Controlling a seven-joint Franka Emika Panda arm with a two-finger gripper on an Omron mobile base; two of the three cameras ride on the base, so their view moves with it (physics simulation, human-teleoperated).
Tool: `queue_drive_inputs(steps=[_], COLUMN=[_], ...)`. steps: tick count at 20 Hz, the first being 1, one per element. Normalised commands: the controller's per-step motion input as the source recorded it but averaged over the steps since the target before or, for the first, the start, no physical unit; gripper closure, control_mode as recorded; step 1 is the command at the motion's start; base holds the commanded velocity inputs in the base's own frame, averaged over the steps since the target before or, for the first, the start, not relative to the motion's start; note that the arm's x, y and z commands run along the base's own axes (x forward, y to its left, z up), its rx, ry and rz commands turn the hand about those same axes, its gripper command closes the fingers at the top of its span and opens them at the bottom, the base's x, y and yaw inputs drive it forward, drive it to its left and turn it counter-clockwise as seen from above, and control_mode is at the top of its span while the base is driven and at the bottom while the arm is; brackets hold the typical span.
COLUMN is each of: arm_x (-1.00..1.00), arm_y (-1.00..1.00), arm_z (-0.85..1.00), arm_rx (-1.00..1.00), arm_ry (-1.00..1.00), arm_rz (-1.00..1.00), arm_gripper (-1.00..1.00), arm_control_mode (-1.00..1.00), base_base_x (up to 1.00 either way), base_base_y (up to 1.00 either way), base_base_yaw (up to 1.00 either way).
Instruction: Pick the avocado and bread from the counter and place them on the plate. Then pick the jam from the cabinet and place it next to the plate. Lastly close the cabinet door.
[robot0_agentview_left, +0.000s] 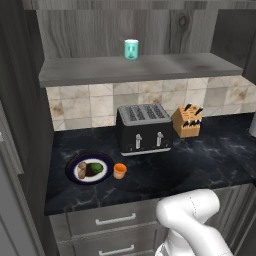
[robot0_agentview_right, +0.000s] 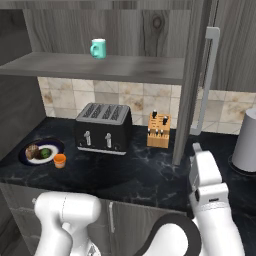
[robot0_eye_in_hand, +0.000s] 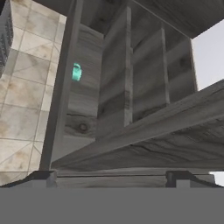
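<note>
The plate (robot0_agentview_left: 71, 167) lies at the left of the black counter (robot0_agentview_left: 200, 165) with the bread (robot0_agentview_left: 82, 170) and the avocado (robot0_agentview_left: 96, 168) on it. Just right of the plate stands the orange jam (robot0_agentview_left: 119, 171), also seen as the jam (robot0_agentview_right: 60, 160) beside the plate (robot0_agentview_right: 54, 144). The cabinet door (robot0_agentview_right: 192, 75) stands open, edge-on, with its silver handle (robot0_agentview_right: 210, 75) on the right. My gripper (robot0_eye_in_hand: 113, 178) is open and holds nothing. It looks up into the open cabinet. My hand (robot0_agentview_right: 199, 167) sits just right of the door's lower edge.
A teal cup (robot0_agentview_left: 131, 49) stands on the cabinet shelf (robot0_agentview_left: 100, 70). A black toaster (robot0_agentview_left: 144, 129) and a knife block (robot0_agentview_left: 186, 121) stand at the back of the counter. A pale grey cylinder (robot0_agentview_right: 247, 142) stands at the far right. Grey drawers (robot0_agentview_left: 115, 220) run below.
</note>
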Motion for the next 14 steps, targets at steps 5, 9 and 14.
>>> queue_drive_inputs(steps=[5,9,14], arm_x=[0.19,0.18,0.06], arm_y=[0.00,0.00,0.00], arm_z=[0.00,0.02,0.22], arm_rx=[-0.01,-0.01,-0.02], arm_ry=[0.00,-0.03,-0.11], arm_rz=[0.00,0.00,0.00], arm_gripper=[-1.00,-1.00,-1.00], arm_control_mode=[-1.00,-1.00,-1.00], base_base_x=[0.00,0.00,0.00], base_base_y=[0.00,0.00,0.00], base_base_yaw=[0.00,0.00,0.00])
